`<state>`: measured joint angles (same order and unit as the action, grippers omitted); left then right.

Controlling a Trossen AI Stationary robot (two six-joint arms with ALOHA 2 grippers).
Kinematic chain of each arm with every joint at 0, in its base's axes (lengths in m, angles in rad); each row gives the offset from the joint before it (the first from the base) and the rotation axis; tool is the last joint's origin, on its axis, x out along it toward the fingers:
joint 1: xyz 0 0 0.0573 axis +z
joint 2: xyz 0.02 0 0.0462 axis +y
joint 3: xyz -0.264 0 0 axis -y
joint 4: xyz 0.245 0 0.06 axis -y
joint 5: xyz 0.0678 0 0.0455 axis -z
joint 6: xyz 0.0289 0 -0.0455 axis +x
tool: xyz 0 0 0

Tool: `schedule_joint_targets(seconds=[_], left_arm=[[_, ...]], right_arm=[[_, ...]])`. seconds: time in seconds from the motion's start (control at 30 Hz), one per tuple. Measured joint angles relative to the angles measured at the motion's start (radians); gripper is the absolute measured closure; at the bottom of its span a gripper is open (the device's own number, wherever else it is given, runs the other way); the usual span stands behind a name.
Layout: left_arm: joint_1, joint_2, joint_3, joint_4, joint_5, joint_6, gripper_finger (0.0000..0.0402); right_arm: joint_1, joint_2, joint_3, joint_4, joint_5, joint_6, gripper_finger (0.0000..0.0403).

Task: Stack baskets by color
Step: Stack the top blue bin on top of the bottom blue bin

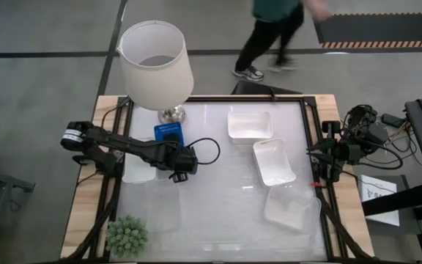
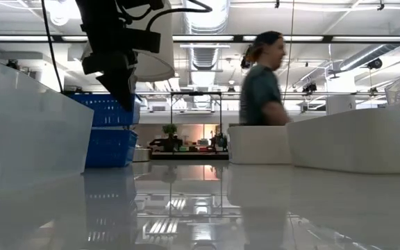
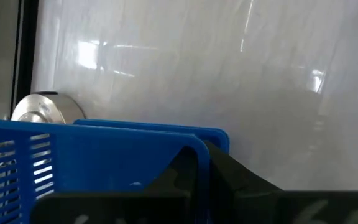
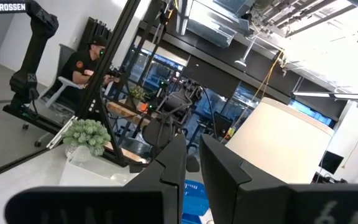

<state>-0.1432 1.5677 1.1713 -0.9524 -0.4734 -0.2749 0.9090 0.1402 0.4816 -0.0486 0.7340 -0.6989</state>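
Left wrist view: left gripper [image 3: 197, 177] pinches the rim of a blue basket [image 3: 104, 162], held over another blue one beside the lamp [image 1: 156, 62]. Set down crooked, it may not nest. Right gripper [image 4: 192, 165] waits, nearly closed, empty.

Blue baskets [image 1: 168, 133] sit stacked left of centre; two white baskets [image 1: 250, 125] lie upright at centre right, a clear basket [image 1: 291, 208] at lower right.
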Motion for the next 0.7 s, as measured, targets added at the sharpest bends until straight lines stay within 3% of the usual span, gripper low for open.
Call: schedule_joint_targets(seconds=[0.7], left_arm=[[0.000,0.000,-0.016,0.000,0.049,-0.008,0.0401]], right_arm=[[0.000,0.000,0.000,-0.003,0.000,0.000,0.0365]])
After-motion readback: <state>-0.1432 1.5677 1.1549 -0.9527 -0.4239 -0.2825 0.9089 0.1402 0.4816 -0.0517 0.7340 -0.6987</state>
